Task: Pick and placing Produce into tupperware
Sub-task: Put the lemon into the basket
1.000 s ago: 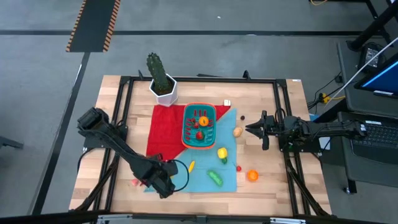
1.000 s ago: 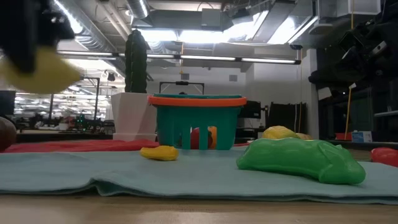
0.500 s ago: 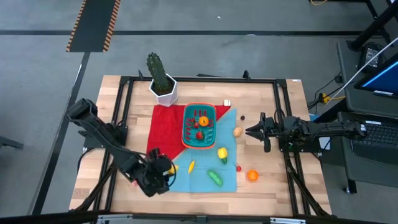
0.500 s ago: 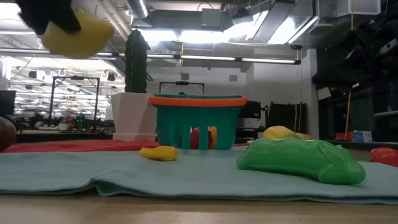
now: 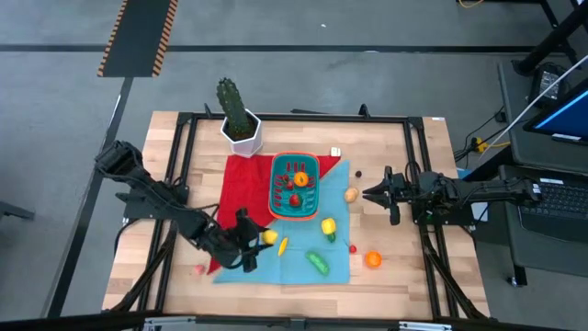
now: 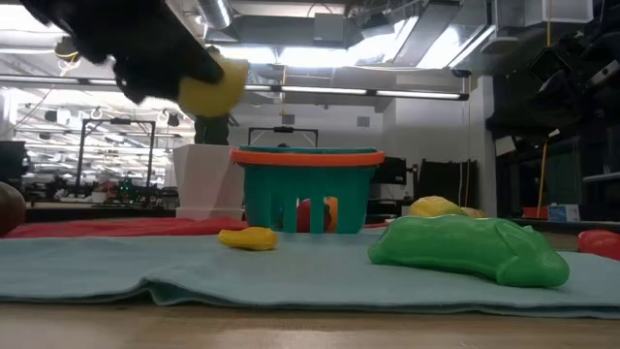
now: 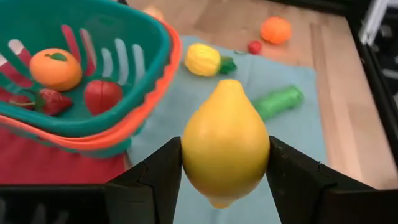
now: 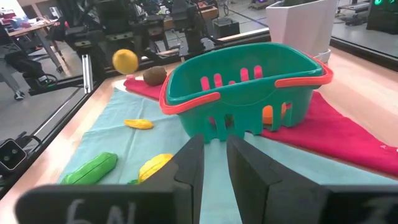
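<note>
Wooden boards make up the table (image 5: pixel 395 276), with a red cloth (image 5: pixel 241 184) and a light blue cloth (image 5: pixel 303 262) spread across its middle. On them stands the teal container (image 5: pixel 294 187) with its orange-red rim, holding an orange (image 7: pixel 56 69), a strawberry (image 7: pixel 53 102) and another red piece (image 7: pixel 102 96). The left gripper (image 5: pixel 254 241) hangs in the air over the blue cloth, near the container's front left corner, its fingers (image 7: pixel 155 180) clamped on either side of a yellow lemon (image 7: pixel 225 142). Below it on the cloth lie a small yellow piece (image 5: pixel 283 245), a green cucumber (image 5: pixel 318 263) and a yellow pepper (image 5: pixel 328 226); a second orange (image 5: pixel 373 259) sits on the bare wood beside the cloth. The right gripper (image 5: pixel 371 192) waits to the right of the container, above the table, its fingers (image 8: pixel 189 163) nearly together with only a narrow gap and nothing between them. A cactus (image 5: pixel 233 106) in a white pot (image 5: pixel 242 136) stands behind the red cloth.
</note>
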Available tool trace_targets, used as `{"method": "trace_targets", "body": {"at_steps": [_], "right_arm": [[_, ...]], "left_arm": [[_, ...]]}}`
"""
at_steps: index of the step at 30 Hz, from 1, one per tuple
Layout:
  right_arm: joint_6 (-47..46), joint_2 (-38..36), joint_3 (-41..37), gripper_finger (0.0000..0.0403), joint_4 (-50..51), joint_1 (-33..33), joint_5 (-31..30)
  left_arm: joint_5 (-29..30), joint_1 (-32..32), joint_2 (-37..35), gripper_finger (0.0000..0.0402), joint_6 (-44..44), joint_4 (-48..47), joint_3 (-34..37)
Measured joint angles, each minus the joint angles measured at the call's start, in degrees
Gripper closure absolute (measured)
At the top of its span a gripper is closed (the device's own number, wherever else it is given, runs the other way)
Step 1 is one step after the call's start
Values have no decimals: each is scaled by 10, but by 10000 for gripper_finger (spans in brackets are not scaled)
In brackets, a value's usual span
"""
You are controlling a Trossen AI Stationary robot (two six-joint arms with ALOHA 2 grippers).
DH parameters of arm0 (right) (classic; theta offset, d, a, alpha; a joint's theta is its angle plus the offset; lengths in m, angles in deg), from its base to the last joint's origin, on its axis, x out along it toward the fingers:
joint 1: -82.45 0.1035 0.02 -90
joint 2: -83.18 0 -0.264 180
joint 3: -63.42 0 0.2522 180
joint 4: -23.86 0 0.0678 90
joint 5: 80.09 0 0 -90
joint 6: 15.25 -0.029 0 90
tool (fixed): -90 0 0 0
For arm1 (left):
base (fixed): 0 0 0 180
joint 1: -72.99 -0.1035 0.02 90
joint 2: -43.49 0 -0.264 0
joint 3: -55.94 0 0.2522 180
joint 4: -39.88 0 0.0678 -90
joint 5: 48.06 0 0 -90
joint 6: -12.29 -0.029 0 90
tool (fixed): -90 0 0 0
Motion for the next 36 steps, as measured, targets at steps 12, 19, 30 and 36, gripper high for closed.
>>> {"method": "trace_targets", "body": {"at_steps": [12,19,30,36], "right_arm": [[2,0,0,330,0,0,-1],[2,0,0,330,0,0,-2],[2,0,0,330,-4,0,-20],[13,0,0,330,-7,0,-32]], "left_arm": [[-189,-107,0,210,-224,247,47],[-238,-195,2,210,-237,248,47],[-267,-304,3,210,-235,247,47],[-233,-332,3,210,-234,246,47]]}}
